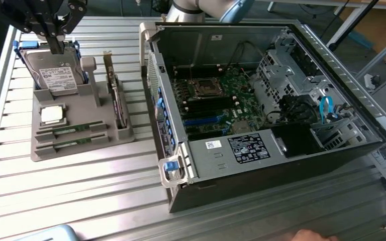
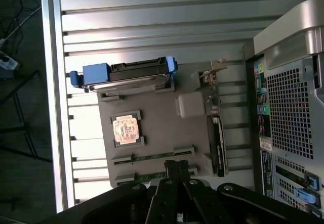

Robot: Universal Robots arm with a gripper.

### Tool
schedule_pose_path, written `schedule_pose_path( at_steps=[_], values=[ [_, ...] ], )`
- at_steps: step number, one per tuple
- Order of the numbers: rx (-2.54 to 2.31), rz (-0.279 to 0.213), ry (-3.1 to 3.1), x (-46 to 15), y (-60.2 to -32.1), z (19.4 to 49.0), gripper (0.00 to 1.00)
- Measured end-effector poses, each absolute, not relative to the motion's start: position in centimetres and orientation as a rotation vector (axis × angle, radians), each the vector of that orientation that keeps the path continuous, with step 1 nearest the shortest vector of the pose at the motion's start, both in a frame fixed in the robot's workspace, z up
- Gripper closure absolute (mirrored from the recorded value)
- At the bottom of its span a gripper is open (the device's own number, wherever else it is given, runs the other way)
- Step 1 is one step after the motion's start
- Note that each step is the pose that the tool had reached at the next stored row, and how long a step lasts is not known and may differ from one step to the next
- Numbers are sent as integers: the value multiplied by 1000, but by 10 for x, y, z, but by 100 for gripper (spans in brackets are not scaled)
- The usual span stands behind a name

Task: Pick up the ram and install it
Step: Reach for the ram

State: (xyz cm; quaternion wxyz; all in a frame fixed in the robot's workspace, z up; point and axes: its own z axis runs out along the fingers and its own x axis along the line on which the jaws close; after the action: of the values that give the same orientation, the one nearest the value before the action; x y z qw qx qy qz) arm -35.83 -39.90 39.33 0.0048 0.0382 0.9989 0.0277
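Observation:
Two ram sticks lie in slots at the front of a grey holder tray (image 1: 79, 153): one ram (image 1: 70, 129), the other ram (image 1: 69, 144) just in front of it. In the wrist view both are thin green strips, one ram (image 2: 152, 157) in full and the other ram (image 2: 144, 176) partly behind the fingertips. My gripper (image 1: 58, 46) hangs above the tray's middle, on the near side of the hard drive (image 1: 58, 75). The gripper (image 2: 175, 166) is shut and holds nothing. The open computer case (image 1: 260, 160) lies at the exterior view's right, its motherboard (image 1: 213, 103) exposed.
The tray also carries a silver processor chip (image 1: 52, 114) and an upright dark expansion card (image 1: 116, 98). Everything rests on a ribbed metal table (image 1: 79, 191). A person's hand (image 1: 310, 235) shows at the near edge. A pale blue object (image 1: 45, 233) sits at the near left corner.

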Motion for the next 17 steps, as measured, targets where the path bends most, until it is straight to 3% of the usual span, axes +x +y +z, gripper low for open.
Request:
schedule_pose_path(
  at_steps=[17],
  values=[
    [119, 87, 3132, -369, -399, 393, 89]
  ],
)
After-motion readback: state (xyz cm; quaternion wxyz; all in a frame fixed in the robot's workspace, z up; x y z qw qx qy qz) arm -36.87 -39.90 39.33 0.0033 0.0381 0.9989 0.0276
